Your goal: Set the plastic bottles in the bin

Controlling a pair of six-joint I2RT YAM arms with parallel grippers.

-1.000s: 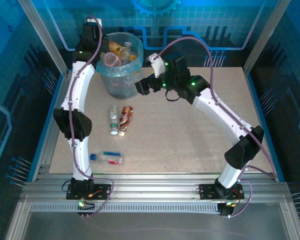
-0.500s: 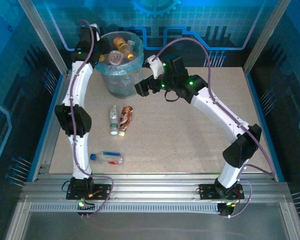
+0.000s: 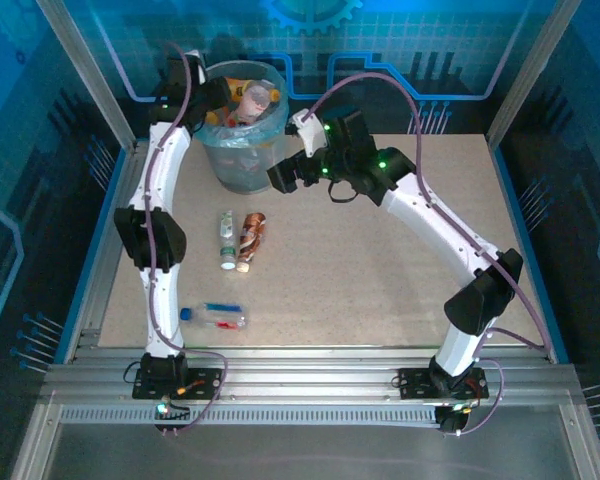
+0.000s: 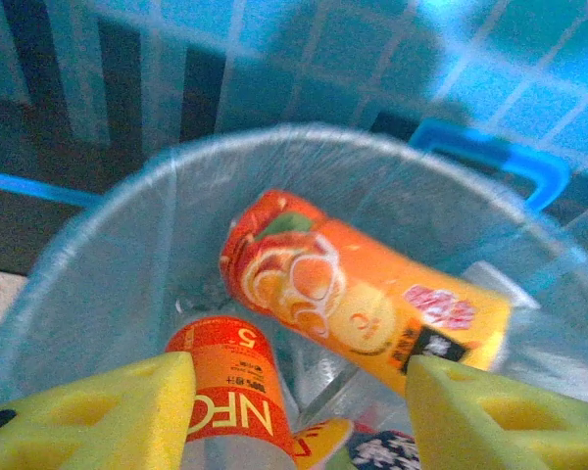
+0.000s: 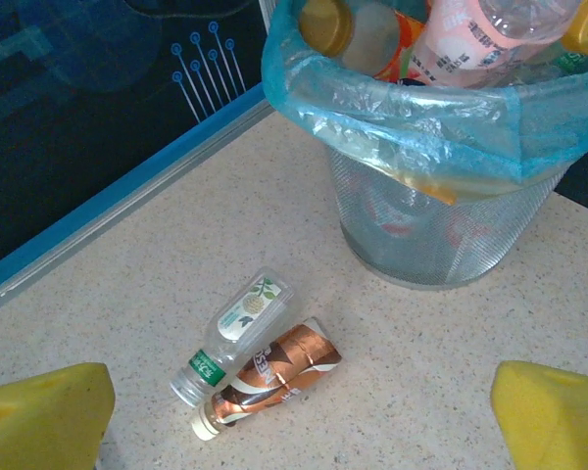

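Observation:
The bin [image 3: 242,160], lined with a light-blue bag, stands at the back left with several plastic bottles piled in it. My left gripper [image 3: 214,100] hangs over its rim, open. In the left wrist view the yellow pads [image 4: 127,411] stand apart above the bin [image 4: 108,264]; an orange-label bottle [image 4: 353,294] and a red-label bottle [image 4: 225,392] lie below them. My right gripper [image 3: 280,178] is open beside the bin, above the table. A clear green-label bottle [image 5: 237,328] and a crushed brown-label bottle [image 5: 274,377] lie side by side on the table. My right gripper [image 5: 302,411] holds nothing.
A third bottle [image 3: 215,318] with a blue cap lies near the front left of the table, close to the left arm's base. The bin's mesh wall [image 5: 431,235] stands just behind the two bottles. A blue-framed wall [image 3: 400,70] closes the back.
My left gripper has shifted right over the bin and its jaws have widened. The orange bottle now lies loose in the bin. The right arm has barely moved.

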